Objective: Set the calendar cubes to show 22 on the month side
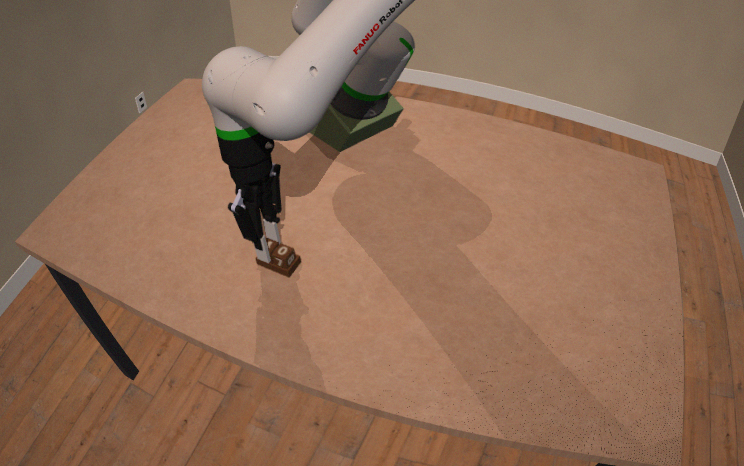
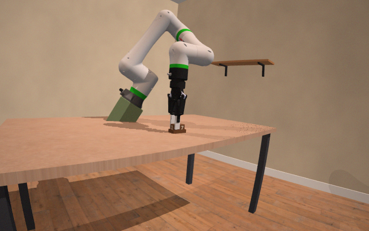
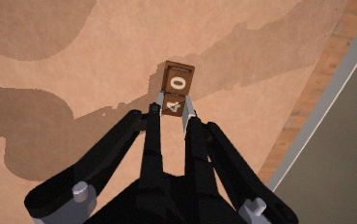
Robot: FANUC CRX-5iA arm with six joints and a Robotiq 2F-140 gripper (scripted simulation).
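The gripper [image 3: 173,107] points straight down over the dark wooden tray [image 1: 278,266] on the table [image 1: 494,307]. Its fingers stand narrow, clamped on the near cube [image 3: 172,104], whose top reads 4. The far cube [image 3: 178,79], top reading 0, sits touching it in the tray.

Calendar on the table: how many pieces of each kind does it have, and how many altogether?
Number cubes: 2, the cube showing 0 standing free and the cube showing 4 gripped between the fingers.
Tray: 1, the brown tray under both cubes.
Total: 3
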